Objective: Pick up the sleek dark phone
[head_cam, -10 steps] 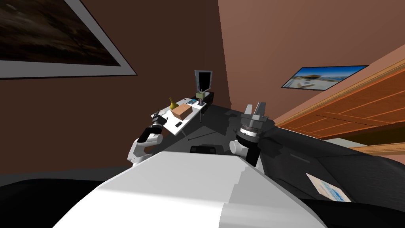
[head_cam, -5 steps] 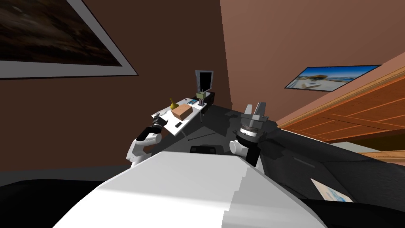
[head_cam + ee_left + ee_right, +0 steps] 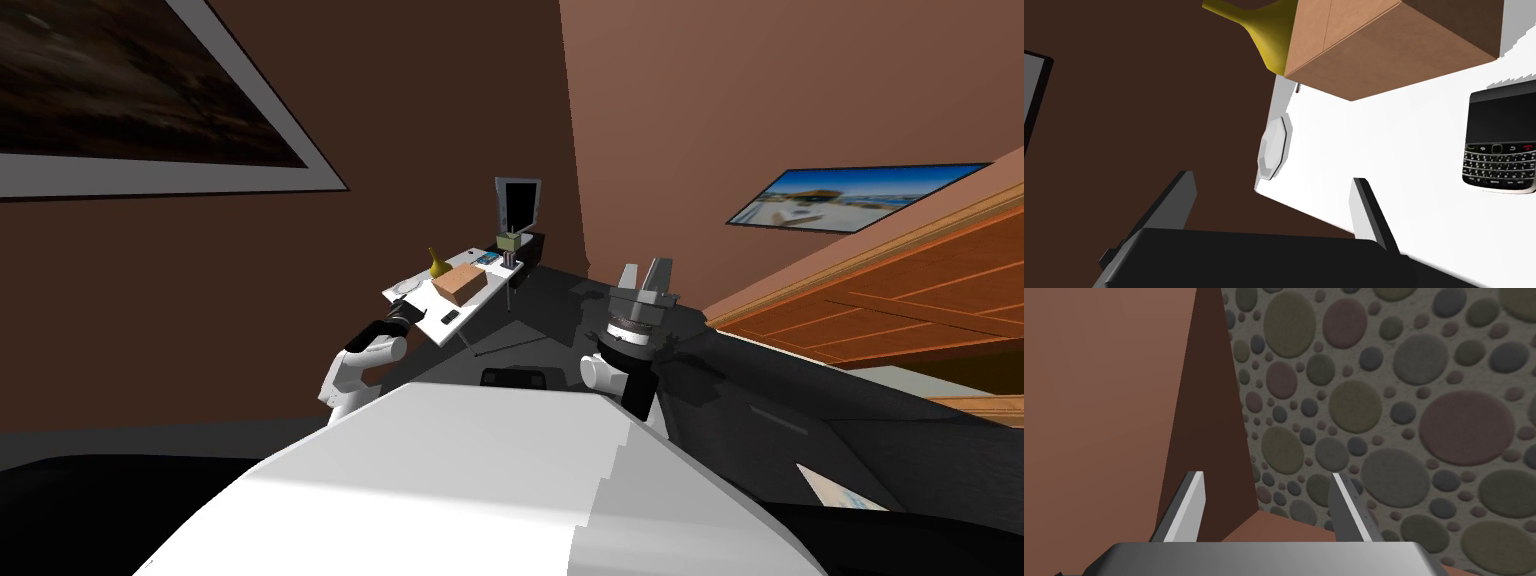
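Note:
The dark phone (image 3: 1500, 143), black with a small keypad, lies flat on the white table (image 3: 1384, 165); in the head view the phone (image 3: 451, 316) sits near the table's near end. My left gripper (image 3: 1271, 179) is open at the table's near corner, with the phone off to one side beyond one finger and nothing between the fingers. In the head view the left gripper (image 3: 401, 313) hovers by that same corner. My right gripper (image 3: 645, 272) is raised at the right, and its fingers (image 3: 1193, 488) stand open and empty.
A brown cardboard box (image 3: 1384, 45) stands just beyond the phone, with a yellow vase (image 3: 1264, 30) behind it and a small white dish (image 3: 1272, 149) at the table's edge. A monitor (image 3: 517, 205) stands past the table's far end. A wooden door (image 3: 900, 290) lies at right.
My left hand has dropped back a little toward the table's near corner. The head view has swung slightly, shifting the wall picture at right. The right arm has held still.

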Controlling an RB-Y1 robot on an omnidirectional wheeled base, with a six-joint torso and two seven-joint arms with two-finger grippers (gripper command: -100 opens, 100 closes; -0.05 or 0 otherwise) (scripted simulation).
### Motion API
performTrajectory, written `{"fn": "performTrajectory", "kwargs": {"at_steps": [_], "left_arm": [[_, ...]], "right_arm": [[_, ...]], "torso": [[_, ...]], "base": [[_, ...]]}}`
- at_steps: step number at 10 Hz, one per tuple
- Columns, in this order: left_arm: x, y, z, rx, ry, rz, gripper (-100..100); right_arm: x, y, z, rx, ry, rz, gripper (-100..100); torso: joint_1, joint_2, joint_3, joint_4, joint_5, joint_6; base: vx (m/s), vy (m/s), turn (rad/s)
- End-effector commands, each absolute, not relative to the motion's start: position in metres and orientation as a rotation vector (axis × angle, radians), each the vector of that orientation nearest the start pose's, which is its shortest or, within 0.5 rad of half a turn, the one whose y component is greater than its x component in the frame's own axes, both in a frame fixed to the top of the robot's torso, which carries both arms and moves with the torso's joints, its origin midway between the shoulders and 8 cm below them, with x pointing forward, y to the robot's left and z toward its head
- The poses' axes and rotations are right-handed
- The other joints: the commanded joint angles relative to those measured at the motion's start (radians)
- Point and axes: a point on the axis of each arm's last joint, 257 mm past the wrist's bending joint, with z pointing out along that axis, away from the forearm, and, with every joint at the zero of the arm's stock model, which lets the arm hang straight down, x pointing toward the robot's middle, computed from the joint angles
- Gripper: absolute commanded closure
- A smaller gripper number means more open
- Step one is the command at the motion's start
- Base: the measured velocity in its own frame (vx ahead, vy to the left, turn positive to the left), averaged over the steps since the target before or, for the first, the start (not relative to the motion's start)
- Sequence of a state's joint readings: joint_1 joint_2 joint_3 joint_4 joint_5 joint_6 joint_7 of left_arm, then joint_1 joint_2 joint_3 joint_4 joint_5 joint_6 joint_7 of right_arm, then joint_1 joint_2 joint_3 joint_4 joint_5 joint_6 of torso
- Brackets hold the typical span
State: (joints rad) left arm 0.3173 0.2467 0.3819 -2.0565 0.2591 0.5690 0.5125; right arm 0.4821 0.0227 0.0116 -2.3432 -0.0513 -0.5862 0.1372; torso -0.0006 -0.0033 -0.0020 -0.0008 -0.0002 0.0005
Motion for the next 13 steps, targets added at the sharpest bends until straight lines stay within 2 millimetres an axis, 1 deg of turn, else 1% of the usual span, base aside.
{"fn": "performTrajectory", "kwargs": {"at_steps": [1,2,4,5,6,7,8,9,10,13], "left_arm": [[0.407,0.478,-0.22,-1.899,0.777,-1.06,-100],[0.405,0.481,-0.232,-1.966,0.751,-1.063,-100],[0.402,0.481,-0.241,-1.999,0.761,-1.037,-100],[0.399,0.483,-0.254,-2.072,0.736,-1.034,-100],[0.396,0.482,-0.261,-2.099,0.744,-1.012,-100],[0.394,0.483,-0.271,-2.16,0.716,-1.015,-100],[0.39,0.482,-0.278,-2.188,0.724,-0.991,-100],[0.389,0.482,-0.28,-2.197,0.726,-0.983,-100],[0.384,0.482,-0.293,-2.269,0.701,-0.974,-100],[0.373,0.478,-0.314,-2.38,0.686,-0.923,-100]], "right_arm": [[0.314,-0.278,0.072,0.531,0.474,1.253,0],[0.314,-0.278,0.072,0.531,0.474,1.253,0],[0.314,-0.278,0.072,0.531,0.474,1.253,0],[0.314,-0.278,0.072,0.531,0.474,1.253,0],[0.314,-0.278,0.072,0.531,0.474,1.253,0],[0.314,-0.278,0.072,0.531,0.474,1.253,0],[0.314,-0.278,0.072,0.531,0.474,1.253,0],[0.314,-0.278,0.072,0.531,0.474,1.253,0],[0.314,-0.278,0.072,0.531,0.474,1.253,0],[0.314,-0.278,0.072,0.531,0.474,1.253,0]], "torso": [[0.0,0.0,0.0,0.0,0.0,0.0],[0.0,0.001,0.001,0.0,0.0,0.0],[0.0,0.0,0.0,0.0,0.0,0.0],[0.001,0.001,0.001,0.0,0.0,0.0],[0.001,0.0,0.0,0.0,0.0,0.0],[0.001,-0.001,0.0,0.0,0.0,0.0],[0.001,-0.002,-0.001,0.0,0.0,0.0],[0.0,-0.001,-0.001,0.0,0.0,0.0],[0.001,0.001,0.0,0.0,0.0,0.0],[0.001,-0.002,-0.001,0.0,0.0,0.0]], "base": [[0.021,-0.011,0.002],[0.044,-0.012,0.017],[0.032,-0.01,0.011],[0.05,-0.01,0.016],[0.053,-0.007,0.01],[0.068,-0.011,0.007],[0.06,-0.011,0.004],[0.02,-0.007,0.0],[0.047,-0.006,-0.003],[0.061,-0.006,-0.004]]}}
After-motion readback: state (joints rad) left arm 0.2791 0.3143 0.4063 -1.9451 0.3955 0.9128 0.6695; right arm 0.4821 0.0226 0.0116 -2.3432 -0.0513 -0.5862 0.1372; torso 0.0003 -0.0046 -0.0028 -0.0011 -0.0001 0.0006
